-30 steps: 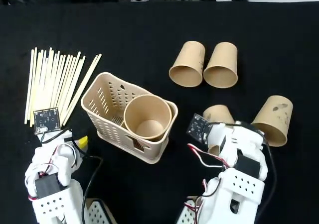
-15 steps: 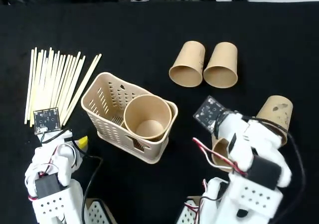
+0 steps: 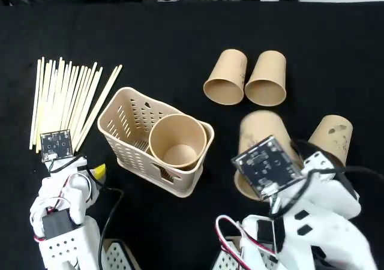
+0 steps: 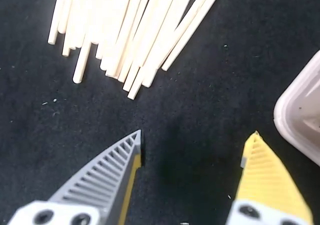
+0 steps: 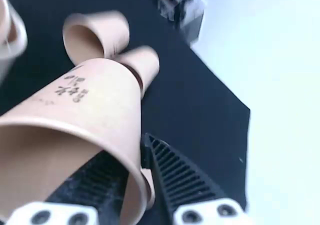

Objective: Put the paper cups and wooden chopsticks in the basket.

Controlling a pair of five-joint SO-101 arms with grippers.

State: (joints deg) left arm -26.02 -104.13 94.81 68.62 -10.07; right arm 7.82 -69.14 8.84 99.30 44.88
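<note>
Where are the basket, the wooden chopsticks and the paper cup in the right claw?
basket (image 3: 137,160), high view, perforated outer wall
wooden chopsticks (image 3: 65,99), high view, middle of bundle
held paper cup (image 5: 75,116), right wrist view, side wall

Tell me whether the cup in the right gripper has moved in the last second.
Yes. The held cup has risen toward the camera, and its closed end is now closer to the two lying cups beyond it.
</note>
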